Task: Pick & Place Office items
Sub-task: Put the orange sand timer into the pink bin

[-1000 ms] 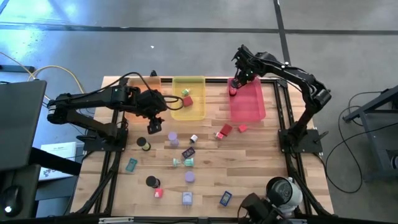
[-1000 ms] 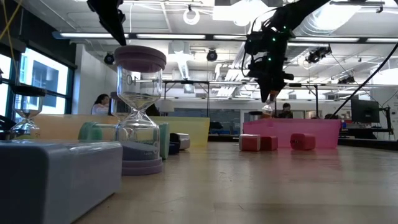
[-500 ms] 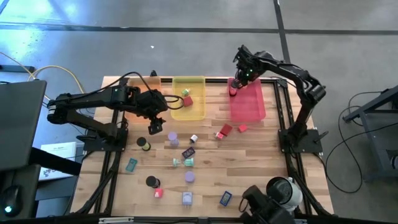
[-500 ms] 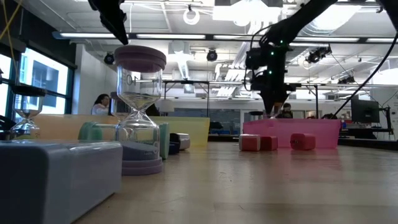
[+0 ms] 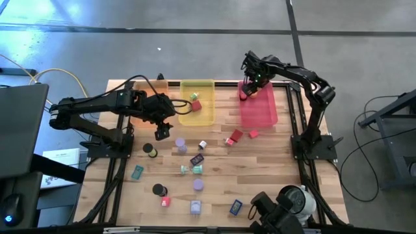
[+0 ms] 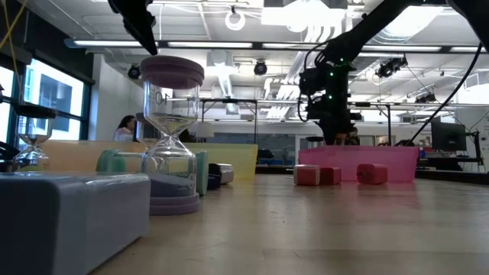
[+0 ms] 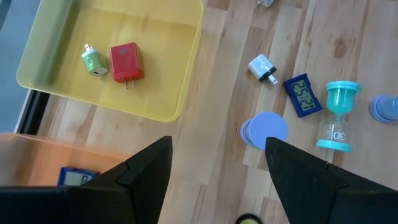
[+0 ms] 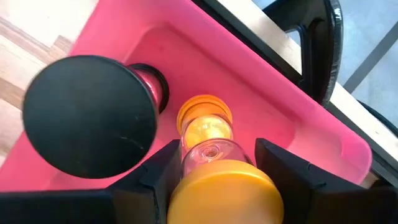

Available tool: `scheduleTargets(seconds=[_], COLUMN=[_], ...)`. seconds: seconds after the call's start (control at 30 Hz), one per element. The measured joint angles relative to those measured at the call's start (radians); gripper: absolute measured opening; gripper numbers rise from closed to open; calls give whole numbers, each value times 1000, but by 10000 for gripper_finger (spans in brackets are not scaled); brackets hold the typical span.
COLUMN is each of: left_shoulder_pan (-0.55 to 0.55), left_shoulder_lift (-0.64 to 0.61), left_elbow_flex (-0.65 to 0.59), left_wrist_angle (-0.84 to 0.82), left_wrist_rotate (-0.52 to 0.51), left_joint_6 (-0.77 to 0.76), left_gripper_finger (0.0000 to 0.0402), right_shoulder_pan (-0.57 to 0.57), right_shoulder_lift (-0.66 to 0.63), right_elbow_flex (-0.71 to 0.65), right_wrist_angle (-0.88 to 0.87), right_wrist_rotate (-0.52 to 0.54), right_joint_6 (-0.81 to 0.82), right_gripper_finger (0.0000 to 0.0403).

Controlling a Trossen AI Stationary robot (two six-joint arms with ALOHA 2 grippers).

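Your right gripper (image 8: 211, 177) is down in the pink tray (image 5: 260, 107) at the table's far right — its fingers are clamped on a yellow-capped sand timer (image 8: 211, 162), which hangs just above the tray floor beside a black-capped timer (image 8: 90, 121) already lying there. Your left gripper (image 7: 214, 162) hovers with its fingers apart and empty over bare wood just beside the yellow tray's (image 5: 196, 112) near-left corner.

Progress, as judged from the layout: early to middling. The yellow tray holds a red plug (image 7: 126, 62) and a green plug (image 7: 93, 60); the orange tray (image 7: 37, 165) at the far left holds a small clock (image 7: 78, 178). Left on the table are about a dozen items — a white plug (image 7: 262, 65), a blue clock (image 7: 303, 96), a teal timer (image 7: 339, 115), a lavender disc (image 7: 267, 130), two red pieces (image 5: 242, 135) near the pink tray, and more toward the near edge.

Room to move: the pink tray's walls hem the right gripper closely, so you should release and lift straight up. The left gripper has open wood below it; the loose items lie well apart, except the cluster at centre.
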Motion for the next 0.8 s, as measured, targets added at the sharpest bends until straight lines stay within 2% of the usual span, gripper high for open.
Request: scheduleTargets(seconds=[0.8], left_shoulder_pan=[0], left_shoulder_lift=[0], left_elbow_flex=[0], left_wrist_angle=[0], left_wrist_rotate=[-3], left_joint_6=[2], left_gripper_finger=[250], right_shoulder_pan=[0], right_shoulder_lift=[1], right_elbow_flex=[0], right_wrist_angle=[-6], right_wrist_rotate=[-23], right_joint_6=[3], right_gripper_finger=[187])
